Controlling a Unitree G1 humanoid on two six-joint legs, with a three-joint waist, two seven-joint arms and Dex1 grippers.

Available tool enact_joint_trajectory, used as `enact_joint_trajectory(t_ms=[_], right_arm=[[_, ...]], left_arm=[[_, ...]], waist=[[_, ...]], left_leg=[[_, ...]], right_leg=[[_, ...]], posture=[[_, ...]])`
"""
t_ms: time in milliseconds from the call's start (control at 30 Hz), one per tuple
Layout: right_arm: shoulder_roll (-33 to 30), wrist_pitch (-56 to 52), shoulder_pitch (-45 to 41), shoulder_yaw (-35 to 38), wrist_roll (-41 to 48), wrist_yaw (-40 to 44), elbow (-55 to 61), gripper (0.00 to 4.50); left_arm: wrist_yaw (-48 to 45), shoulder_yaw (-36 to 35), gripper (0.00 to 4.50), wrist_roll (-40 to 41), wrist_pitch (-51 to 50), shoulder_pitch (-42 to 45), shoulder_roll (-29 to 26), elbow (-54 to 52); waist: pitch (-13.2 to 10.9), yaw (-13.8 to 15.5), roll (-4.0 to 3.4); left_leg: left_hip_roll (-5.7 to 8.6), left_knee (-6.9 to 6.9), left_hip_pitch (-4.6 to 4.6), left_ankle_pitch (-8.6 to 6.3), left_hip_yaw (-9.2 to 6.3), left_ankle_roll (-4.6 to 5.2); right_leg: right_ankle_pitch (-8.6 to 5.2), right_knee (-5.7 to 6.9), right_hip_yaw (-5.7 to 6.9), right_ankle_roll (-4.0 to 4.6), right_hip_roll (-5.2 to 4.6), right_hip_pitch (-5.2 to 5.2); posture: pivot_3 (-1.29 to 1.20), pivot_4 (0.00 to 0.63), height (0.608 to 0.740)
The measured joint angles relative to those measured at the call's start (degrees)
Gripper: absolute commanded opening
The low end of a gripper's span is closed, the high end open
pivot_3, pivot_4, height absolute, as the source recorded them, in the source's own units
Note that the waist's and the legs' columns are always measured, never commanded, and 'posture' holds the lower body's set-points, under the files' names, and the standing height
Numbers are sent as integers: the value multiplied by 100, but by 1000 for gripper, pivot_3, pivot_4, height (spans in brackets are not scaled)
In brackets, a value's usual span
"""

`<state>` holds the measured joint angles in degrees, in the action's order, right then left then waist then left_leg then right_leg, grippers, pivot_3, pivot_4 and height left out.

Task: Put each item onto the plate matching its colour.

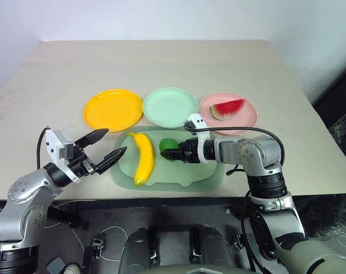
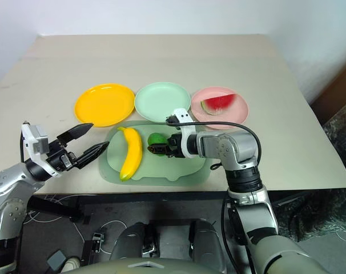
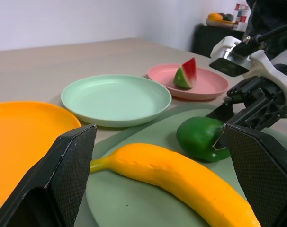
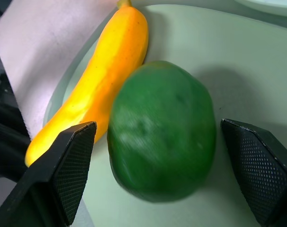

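Observation:
A dark-green lime and a yellow banana lie on a translucent green mat. My right gripper is open and low over the mat. The lime sits between its fingers with a gap on each side. The red watermelon wedge rests on the pink plate. The mint green plate and the orange-yellow plate hold nothing. My left gripper hovers open at the mat's left edge, left of the banana.
The three plates stand in a row just behind the mat. The mat lies near the table's front edge. A black cable loops over my right forearm. Bare beige tabletop stretches behind the plates.

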<state>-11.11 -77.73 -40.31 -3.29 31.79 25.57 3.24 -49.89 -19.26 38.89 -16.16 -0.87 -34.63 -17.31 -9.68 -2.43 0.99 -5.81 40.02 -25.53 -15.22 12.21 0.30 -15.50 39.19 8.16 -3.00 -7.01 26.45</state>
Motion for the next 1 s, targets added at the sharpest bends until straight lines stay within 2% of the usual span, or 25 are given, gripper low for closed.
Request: enact_joint_trajectory(t_ms=[33,167,300,433,533,800,1000], right_arm=[[-21,72,0,-55,-41,-5,-1,3922],[-245,226,0,-201,-79,108,139,2700],[-599,329,-92,-158,62,423,441,2688],[-579,648,-623,63,111,530,334,2688],[-467,1352,-1193,-52,-230,542,-523,2688],[210,3307,-2330,-542,-1369,681,-3661,2688],[717,4527,-3161,-537,-1989,641,-5734,2688]], left_arm=[[-6,2,4500,-7,7,-7,0,0],[-33,12,4500,-14,13,-101,0,-1],[-67,8,4500,-7,10,-127,-13,-1],[-104,7,4500,12,-18,-115,-37,-4],[-173,9,4500,49,-103,-109,-127,-14],[-275,20,4500,56,-210,-81,-143,-21],[-272,16,4500,54,-232,-78,-144,-54]], waist=[[0,0,0],[0,4,0],[0,0,0],[0,-16,-1],[0,-15,0],[-1,-20,-1],[-1,-19,-2]], left_leg=[[0,0,0,0,0,0],[0,0,-1,0,-1,0],[-1,-1,-1,-1,-1,0],[-1,-2,0,0,1,0],[-1,-2,1,0,3,0],[0,0,-7,1,9,-1],[-1,0,-9,1,10,-1]], right_leg=[[0,0,0,0,0,0],[0,-1,0,0,0,0],[0,-1,0,0,0,2],[0,-1,0,0,2,4],[0,0,0,0,3,2],[0,3,-1,0,3,11],[0,3,-1,-1,4,12]], posture=[[0,150,695],[0,150,695],[0,150,695],[0,150,695],[0,150,695],[0,150,695],[0,150,695]])
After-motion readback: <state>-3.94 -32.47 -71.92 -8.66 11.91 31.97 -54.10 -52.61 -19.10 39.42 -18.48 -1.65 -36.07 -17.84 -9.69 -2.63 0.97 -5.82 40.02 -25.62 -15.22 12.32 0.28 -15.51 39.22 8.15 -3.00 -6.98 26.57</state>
